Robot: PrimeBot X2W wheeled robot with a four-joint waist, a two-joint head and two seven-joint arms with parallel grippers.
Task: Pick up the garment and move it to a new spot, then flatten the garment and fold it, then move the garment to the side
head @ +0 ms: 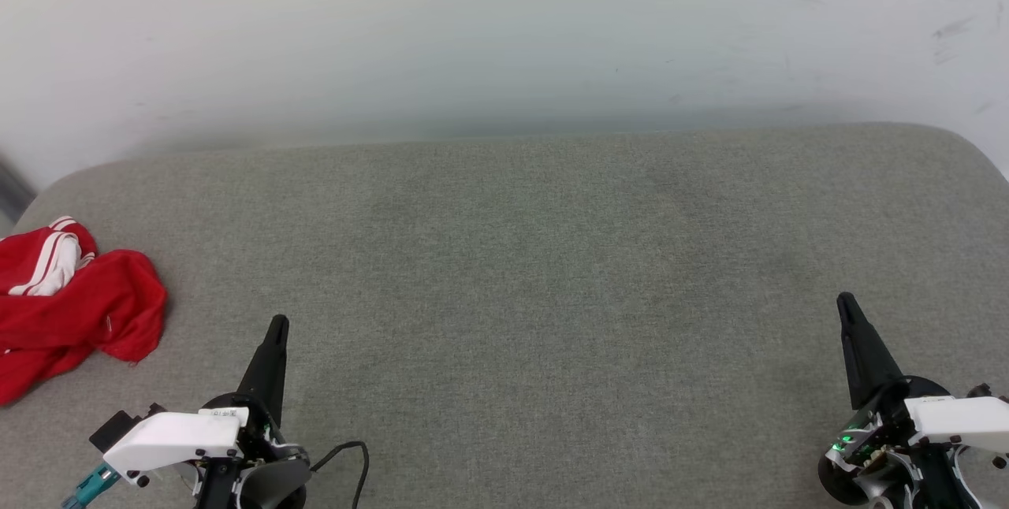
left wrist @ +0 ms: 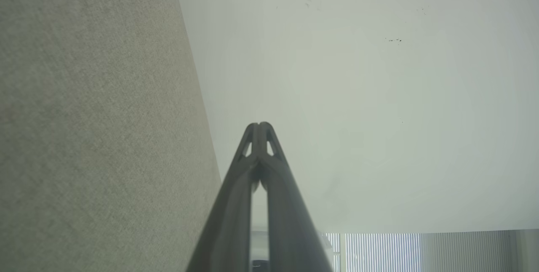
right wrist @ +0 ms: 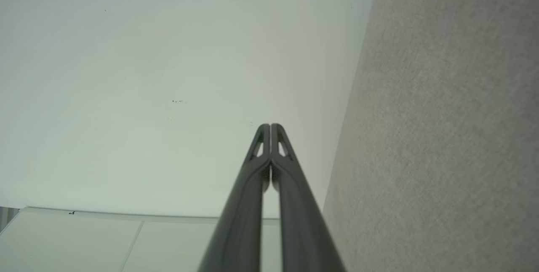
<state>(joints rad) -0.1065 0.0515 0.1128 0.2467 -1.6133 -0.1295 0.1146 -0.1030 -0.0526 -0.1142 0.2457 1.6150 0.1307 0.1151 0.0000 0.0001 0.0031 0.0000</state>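
Two hands: left hand [head: 278, 323] and right hand [head: 846, 302] each have their fingers pressed together on nothing (both sit at the near edge of the bench [head: 536, 273]).
Red garment [head: 75, 312]: white striped trim, bunched in a heap at the bench's left edge; the frame cuts part of it off, so its full lie is hard to judge.
Handling: likely light, soft and limp; it should sag when lifted.
Grip: probably a raised fold on the side facing the bench's middle, nearest the left hand.
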